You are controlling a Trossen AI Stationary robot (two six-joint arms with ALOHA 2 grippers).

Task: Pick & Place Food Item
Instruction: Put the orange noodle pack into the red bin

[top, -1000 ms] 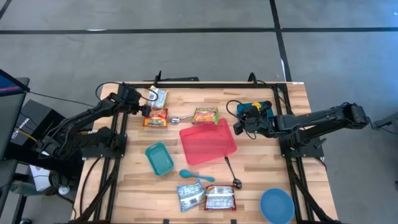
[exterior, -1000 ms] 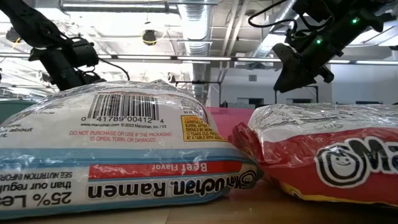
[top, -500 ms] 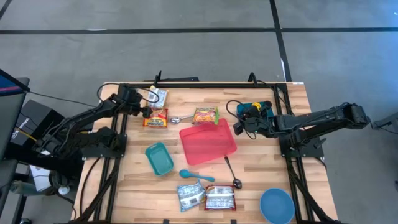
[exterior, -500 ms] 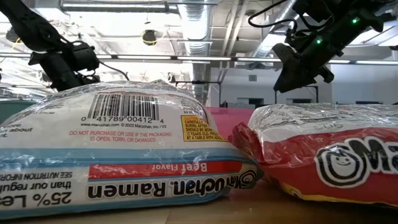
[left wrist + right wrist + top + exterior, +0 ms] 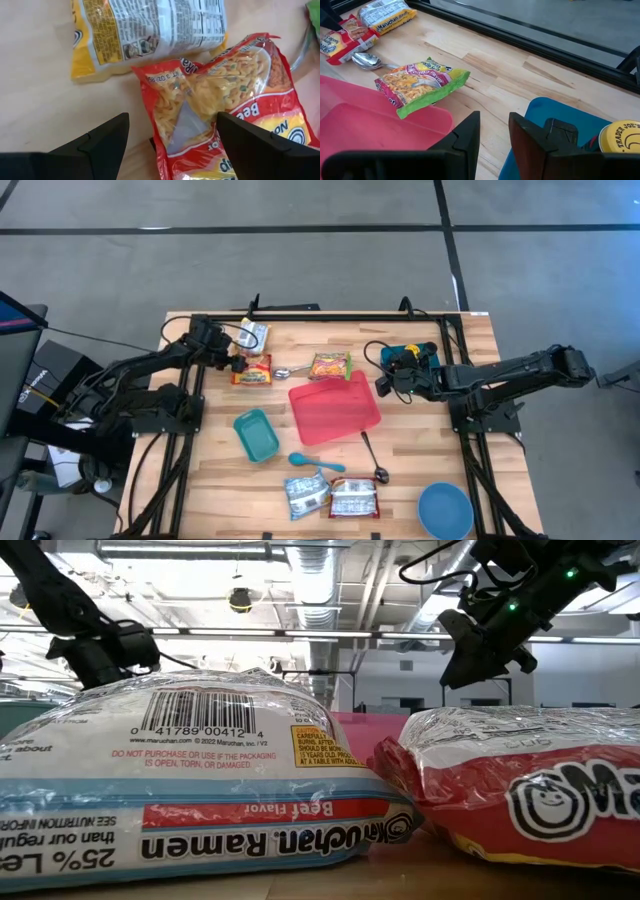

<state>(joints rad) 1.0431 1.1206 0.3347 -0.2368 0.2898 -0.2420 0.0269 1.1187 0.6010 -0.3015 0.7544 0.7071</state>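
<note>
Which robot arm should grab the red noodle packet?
Probably the left. The left gripper is open right over the red noodle packet, while the right gripper waits across the pink tray.

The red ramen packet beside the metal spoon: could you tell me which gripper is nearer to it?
Left. The left gripper hangs open directly over the red ramen packet; the right gripper waits across the pink tray.

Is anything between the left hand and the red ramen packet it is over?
Nothing visible. In the left wrist view the left hand is open straddling the red ramen packet, with only bare table between the fingers and it. The yellow ramen packet lies just beyond, touching its edge, not in the path.
</note>
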